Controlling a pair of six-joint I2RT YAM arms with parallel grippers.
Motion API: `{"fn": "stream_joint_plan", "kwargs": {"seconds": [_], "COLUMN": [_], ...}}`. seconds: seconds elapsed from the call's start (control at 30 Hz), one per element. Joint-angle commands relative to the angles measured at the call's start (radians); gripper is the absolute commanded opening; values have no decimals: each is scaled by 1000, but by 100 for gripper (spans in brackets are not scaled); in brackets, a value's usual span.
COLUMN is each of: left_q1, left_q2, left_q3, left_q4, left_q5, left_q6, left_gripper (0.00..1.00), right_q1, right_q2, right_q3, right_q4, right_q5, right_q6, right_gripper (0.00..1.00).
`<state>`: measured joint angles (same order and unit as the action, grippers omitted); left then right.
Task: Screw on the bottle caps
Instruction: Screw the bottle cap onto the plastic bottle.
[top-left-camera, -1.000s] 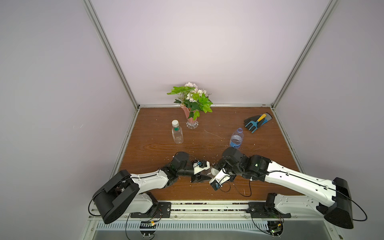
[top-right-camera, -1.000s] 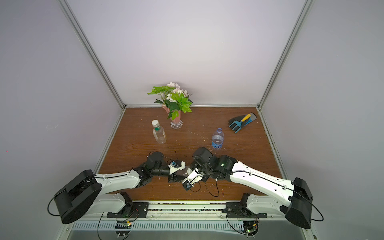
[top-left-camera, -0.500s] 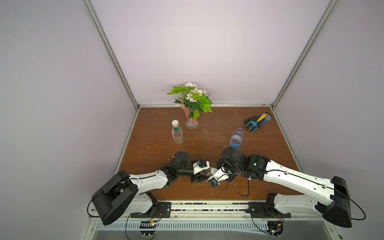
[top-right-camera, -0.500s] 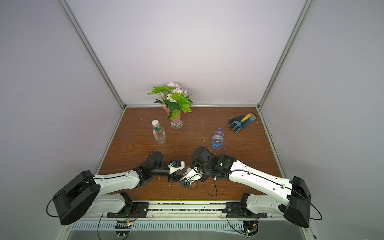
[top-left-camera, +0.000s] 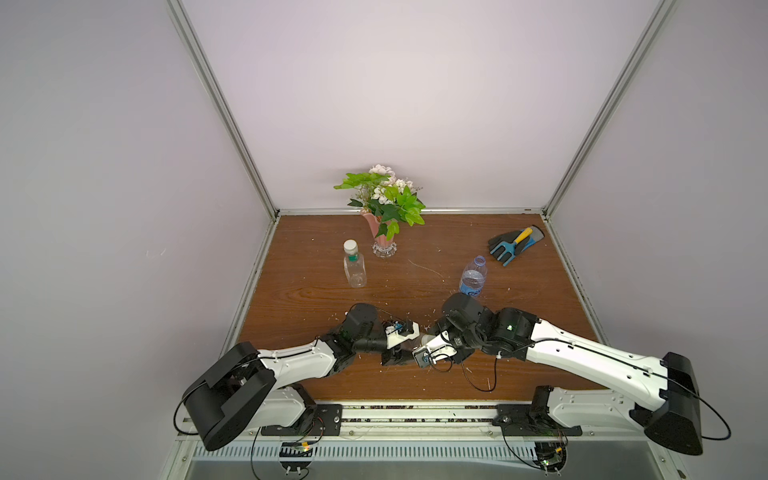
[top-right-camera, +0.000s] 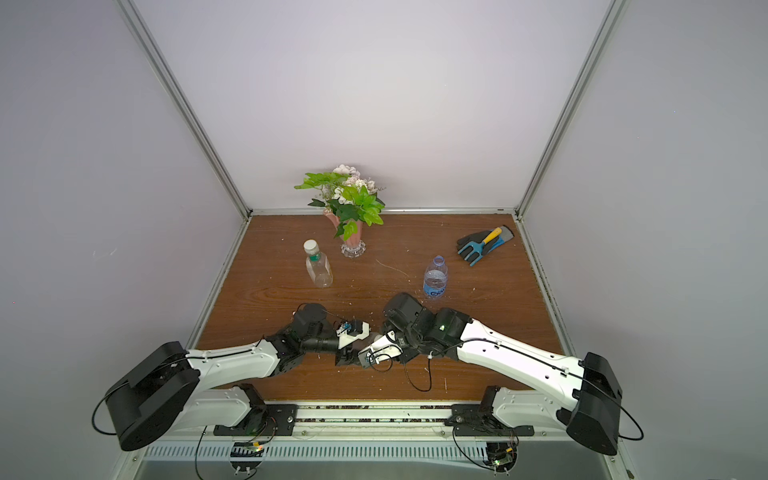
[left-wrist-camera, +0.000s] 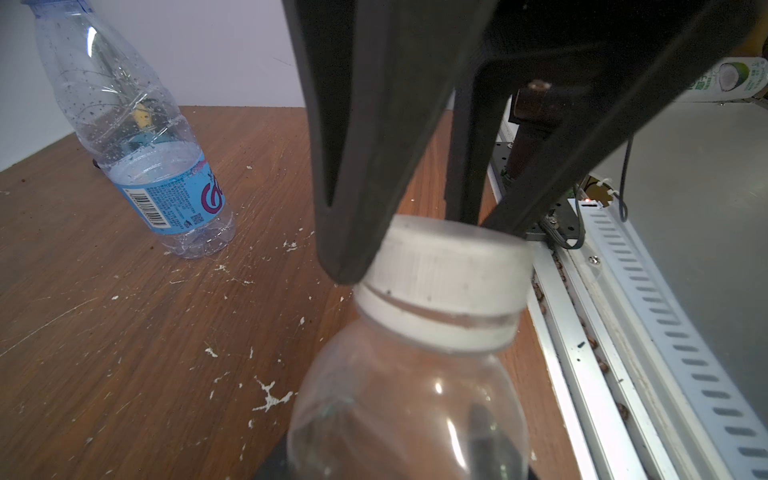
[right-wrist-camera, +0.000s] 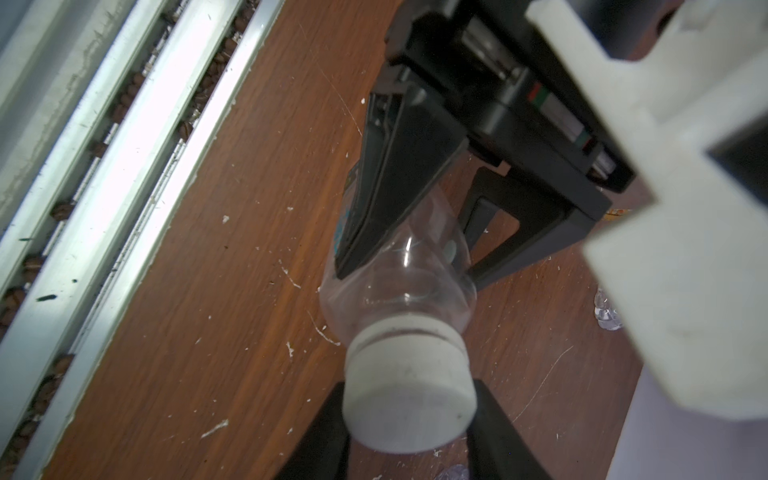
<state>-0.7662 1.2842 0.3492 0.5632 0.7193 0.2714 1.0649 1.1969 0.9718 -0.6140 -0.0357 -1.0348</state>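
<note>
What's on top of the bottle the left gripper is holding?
A white cap, pinched by the right gripper. The mouth of the bottle is hidden under it.

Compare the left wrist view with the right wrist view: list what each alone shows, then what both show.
Left wrist only: the blue-labelled bottle standing on the table. Right wrist only: the left gripper in full, clamped on the body of the held bottle. Both: the white cap on the held bottle, the right gripper closed on that cap, and the front rail.
</note>
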Motion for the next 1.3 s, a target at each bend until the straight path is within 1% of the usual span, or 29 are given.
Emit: {"fn": "stream_joint_plan", "kwargs": {"seconds": [0.0, 0.13, 0.27, 0.3, 0.47, 0.57, 0.67, 0.77, 0.93, 1.0, 1.27], "left_q1": [-12, -12, -12, -13, -12, -14, -15, -15, -15, -16, -15], "left_q2": [-12, -10, -7, -7, 1, 5, 13, 19, 18, 15, 14], "left_q3": [16, 16, 16, 16, 20, 22, 26, 32, 35, 36, 36], "left_q4": [26, 26, 29, 30, 28, 29, 26, 10, -5, -2, -5], "left_q5": [-18, -27, -36, -38, -33, -28, -23, -23, -20, -17, -14], "left_q6": [-9, -9, -9, -9, -12, -12, -10, -5, 1, 2, 3], "left_gripper": [15, 15, 15, 15, 15, 15, 15, 15, 16, 16, 16], "right_q1": [8, 9, 9, 8, 8, 9, 8, 7, 6, 4, -8], "right_q2": [-9, 3, 15, 16, -27, -62, -91, -91, -50, -37, 13], "right_q3": [24, 42, 52, 54, 35, 38, 39, 46, 80, 77, 94], "right_q4": [0, -18, -23, -28, 26, 66, 94, 66, -58, -63, -67], "right_q5": [-112, -142, -171, -176, -125, -105, -114, -131, -106, -82, -65], "right_q6": [103, 173, 250, 254, 228, 184, 143, 85, 20, 10, -7], "right_gripper": [13, 9, 7, 11, 49, 61, 72, 73, 73, 73, 66]}}
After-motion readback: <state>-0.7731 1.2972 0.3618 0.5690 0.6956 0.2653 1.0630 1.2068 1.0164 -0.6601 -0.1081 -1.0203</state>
